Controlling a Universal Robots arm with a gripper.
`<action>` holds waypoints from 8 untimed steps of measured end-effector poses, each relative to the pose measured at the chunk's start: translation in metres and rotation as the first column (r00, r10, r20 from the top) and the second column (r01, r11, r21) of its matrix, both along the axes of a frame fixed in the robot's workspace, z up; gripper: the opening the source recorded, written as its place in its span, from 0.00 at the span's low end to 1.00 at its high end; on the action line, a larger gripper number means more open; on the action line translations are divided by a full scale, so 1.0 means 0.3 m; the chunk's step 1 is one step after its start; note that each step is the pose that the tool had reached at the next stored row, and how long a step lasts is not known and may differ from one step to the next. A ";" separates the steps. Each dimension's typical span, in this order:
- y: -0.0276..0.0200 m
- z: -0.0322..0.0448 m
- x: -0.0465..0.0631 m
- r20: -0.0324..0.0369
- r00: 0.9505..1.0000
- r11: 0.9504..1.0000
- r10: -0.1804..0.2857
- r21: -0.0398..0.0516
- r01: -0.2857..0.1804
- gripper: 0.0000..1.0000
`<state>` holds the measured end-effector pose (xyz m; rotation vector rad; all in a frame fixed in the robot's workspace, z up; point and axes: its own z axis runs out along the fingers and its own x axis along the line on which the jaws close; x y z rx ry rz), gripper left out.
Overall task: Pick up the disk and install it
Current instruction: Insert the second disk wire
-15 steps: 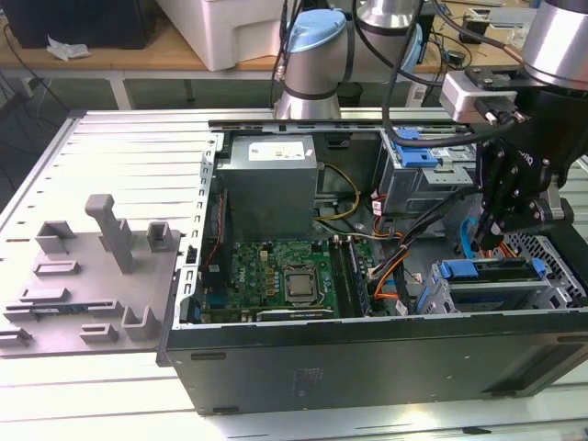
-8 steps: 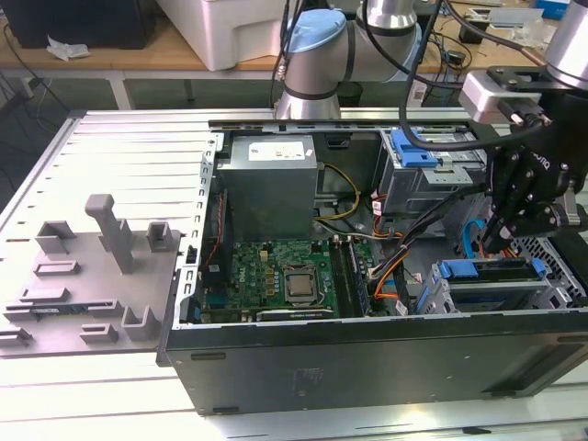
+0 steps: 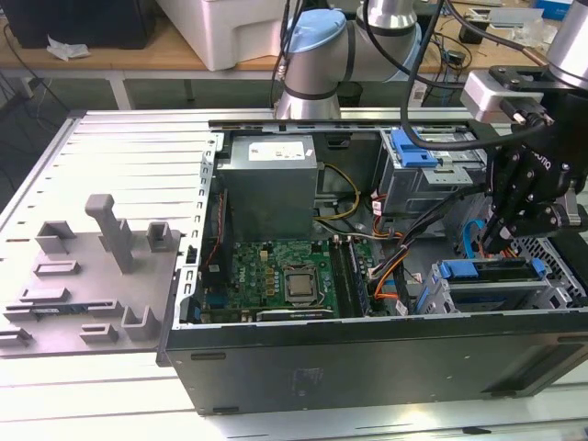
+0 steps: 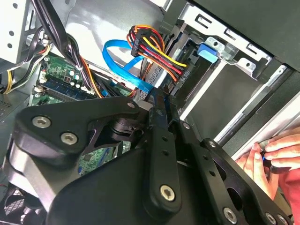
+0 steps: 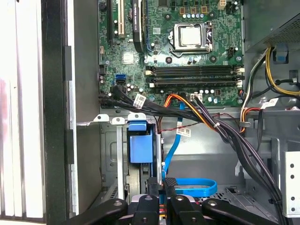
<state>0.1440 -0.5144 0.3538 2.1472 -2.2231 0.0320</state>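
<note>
The disk (image 3: 487,271), grey metal with a blue carrier rail, lies in the drive bay at the front corner of the open computer case, on the exterior view's right. Its blue rail end (image 5: 140,145) shows inside the bay in the first wrist view, and its blue tab (image 4: 208,50) in the second wrist view. My black gripper (image 3: 491,241) hangs just above and behind the disk, among the cables. The fingers (image 5: 162,183) are nearly closed, most likely with something thin between them. The gripper (image 4: 159,101) tips sit beside a blue flat cable (image 4: 124,63).
A second grey drive cage with a blue handle (image 3: 413,147) stands at the case's back. Bundled power cables (image 4: 154,49) and the motherboard (image 5: 187,42) lie close by. A person's hand (image 4: 272,159) rests outside the case wall. Grey fixtures (image 3: 110,239) stand on the exterior view's left.
</note>
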 end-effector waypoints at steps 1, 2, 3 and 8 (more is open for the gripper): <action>0.000 0.000 0.000 0.000 1.000 1.000 0.000 0.000 0.000 0.16; 0.000 0.000 0.000 -0.001 1.000 1.000 0.000 0.000 0.000 0.16; 0.000 0.000 0.001 -0.001 1.000 1.000 0.000 0.000 0.000 0.16; -0.007 0.000 0.002 -0.002 1.000 1.000 0.000 0.000 0.000 0.16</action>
